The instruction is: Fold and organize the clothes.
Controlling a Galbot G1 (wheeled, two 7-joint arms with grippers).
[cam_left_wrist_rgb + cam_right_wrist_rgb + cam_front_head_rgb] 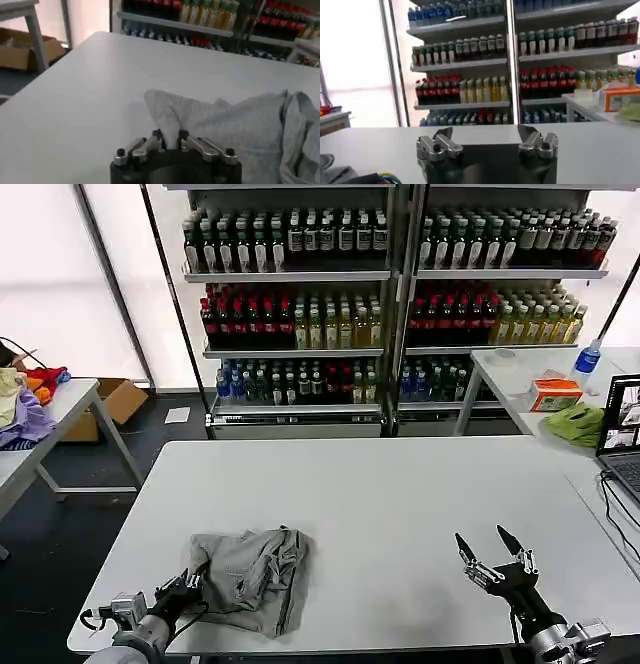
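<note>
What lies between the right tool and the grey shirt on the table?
Nothing: in the head view, bare white table separates the open right tool from the shirt.

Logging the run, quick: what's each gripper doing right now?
Left gripper: jaws closed on a fold of the grey shirt.
Right gripper: jaws open, holding nothing, over the table.

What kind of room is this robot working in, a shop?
Probably a test room set up like a shop. Shelves of bottled drinks line the back, but plain white work tables stand in front, one bearing a laptop and a cardboard box on the floor.
</note>
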